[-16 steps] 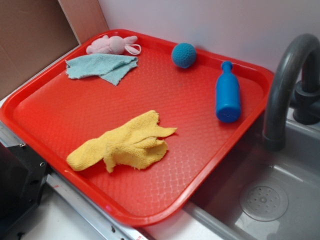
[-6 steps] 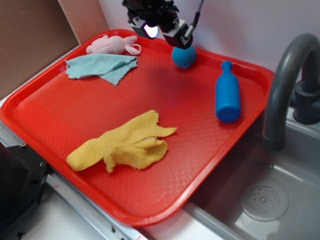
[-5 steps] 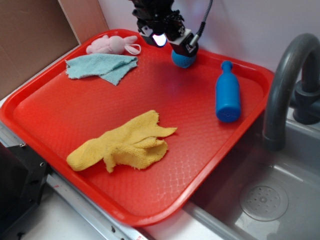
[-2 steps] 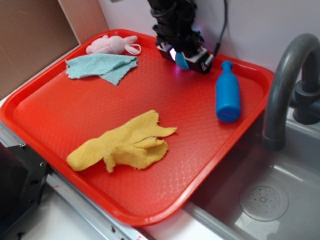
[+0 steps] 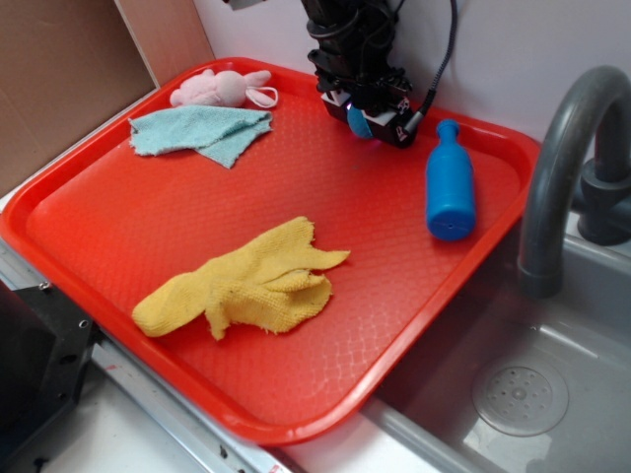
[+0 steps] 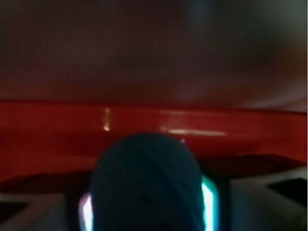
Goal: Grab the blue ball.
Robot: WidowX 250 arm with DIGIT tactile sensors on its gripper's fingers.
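The blue ball (image 5: 357,123) sits at the back of the red tray (image 5: 118,197), close to its far rim; only a teal sliver shows under the black gripper (image 5: 365,118), which has come down over it. In the wrist view the ball (image 6: 144,178) fills the lower middle, dark and blurred, between the gripper (image 6: 147,214) fingers. Grey fingers (image 6: 269,202) stand wide on each side, with a dark gap and a lit strip between each one and the ball. The gripper reads as open around the ball.
A bright blue plastic bottle (image 5: 449,187) lies just right of the gripper. A yellow cloth (image 5: 246,281) is mid-tray; a teal cloth (image 5: 202,131) and a pink plush (image 5: 222,89) are back left. A grey faucet (image 5: 562,158) and sink (image 5: 532,394) stand to the right, with a wall close behind.
The gripper came in from above, moved right and dropped over the ball, which now sits between its fingers. The ball itself has stayed in place.
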